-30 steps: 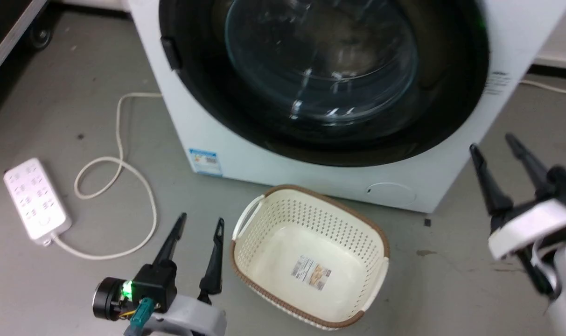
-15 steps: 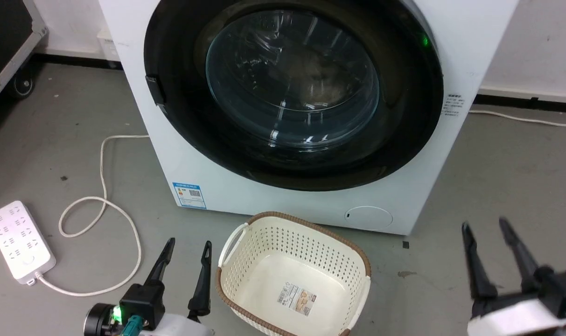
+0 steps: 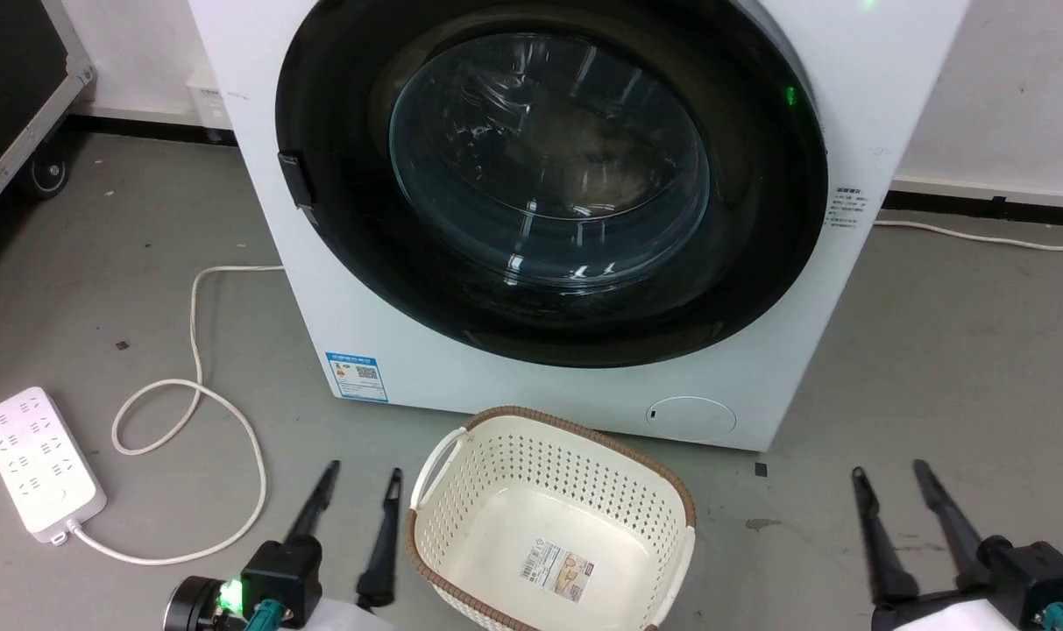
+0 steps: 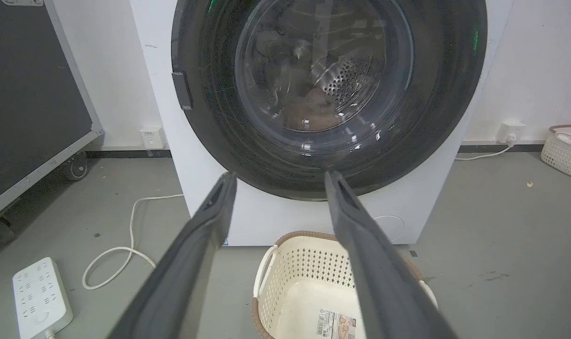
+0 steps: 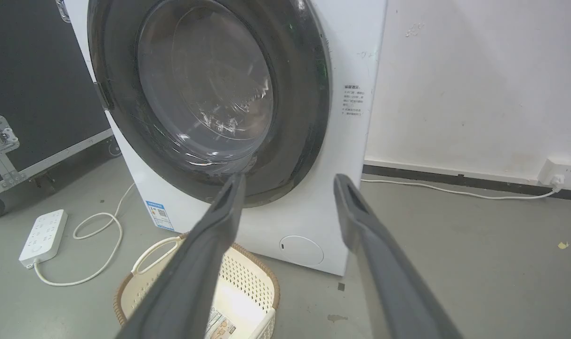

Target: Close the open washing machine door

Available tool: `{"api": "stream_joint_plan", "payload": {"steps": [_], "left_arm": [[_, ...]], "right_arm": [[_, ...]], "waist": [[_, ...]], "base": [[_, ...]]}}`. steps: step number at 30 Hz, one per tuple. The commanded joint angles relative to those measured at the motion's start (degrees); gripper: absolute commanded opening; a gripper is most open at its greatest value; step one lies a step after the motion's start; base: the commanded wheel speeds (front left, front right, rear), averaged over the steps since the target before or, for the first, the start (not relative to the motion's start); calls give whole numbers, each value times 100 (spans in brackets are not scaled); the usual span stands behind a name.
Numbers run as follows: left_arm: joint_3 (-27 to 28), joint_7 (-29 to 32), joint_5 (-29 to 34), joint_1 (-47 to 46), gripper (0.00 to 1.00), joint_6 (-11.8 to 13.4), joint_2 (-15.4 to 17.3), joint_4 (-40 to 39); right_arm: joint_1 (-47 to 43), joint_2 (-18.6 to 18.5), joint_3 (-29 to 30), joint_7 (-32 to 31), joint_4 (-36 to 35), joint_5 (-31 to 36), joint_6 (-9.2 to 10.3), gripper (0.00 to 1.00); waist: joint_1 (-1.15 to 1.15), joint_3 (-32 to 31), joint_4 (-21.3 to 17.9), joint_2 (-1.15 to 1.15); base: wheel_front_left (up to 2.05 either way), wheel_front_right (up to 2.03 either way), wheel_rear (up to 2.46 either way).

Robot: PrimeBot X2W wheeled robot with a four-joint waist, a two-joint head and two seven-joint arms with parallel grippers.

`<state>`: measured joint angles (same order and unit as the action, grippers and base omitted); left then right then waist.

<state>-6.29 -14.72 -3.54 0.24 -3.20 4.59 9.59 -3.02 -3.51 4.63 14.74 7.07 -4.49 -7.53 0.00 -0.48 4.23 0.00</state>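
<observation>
The washing machine door [image 3: 549,184] appears to lie flush against the front of the washing machine [image 3: 584,394], with no gap showing along its black rim in the head view or either wrist view. The main risk is a catch that has not fully engaged: whether the latch at the dark tab [image 3: 296,180] on the rim has locked cannot be told, and an unlatched door could swing out again. A second risk is the cream laundry basket [image 3: 584,429], which sits on the floor just in front of the machine. Any forward reach to press the door could knock it, and the white cable [image 3: 194,394] and power strip [image 3: 36,464] lie near the left side.

The left gripper [image 3: 364,470] and the right gripper [image 3: 889,469] both have their 2 fingers parted and hold nothing. The door stands ahead of and above them, well apart, with the basket between the 2 grippers.
</observation>
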Motion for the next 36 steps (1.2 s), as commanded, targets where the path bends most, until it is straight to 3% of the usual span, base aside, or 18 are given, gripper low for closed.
{"api": "stream_joint_plan", "payload": {"steps": [1, 36], "left_arm": [[-3, 5, 0, 0, 0, 0, -2, 0], [175, 421, 101, -7, 0, 91, -52, -270]], "right_arm": [[2, -1, 0, -1, -2, 0, 0, 0], [87, 17, -131, -419, -201, 127, 1, 0]], "waist": [[0, -1, -1, 0], [0, 13, -121, 0]], "base": [[0, 0, 0], [0, 0, 0]]}}
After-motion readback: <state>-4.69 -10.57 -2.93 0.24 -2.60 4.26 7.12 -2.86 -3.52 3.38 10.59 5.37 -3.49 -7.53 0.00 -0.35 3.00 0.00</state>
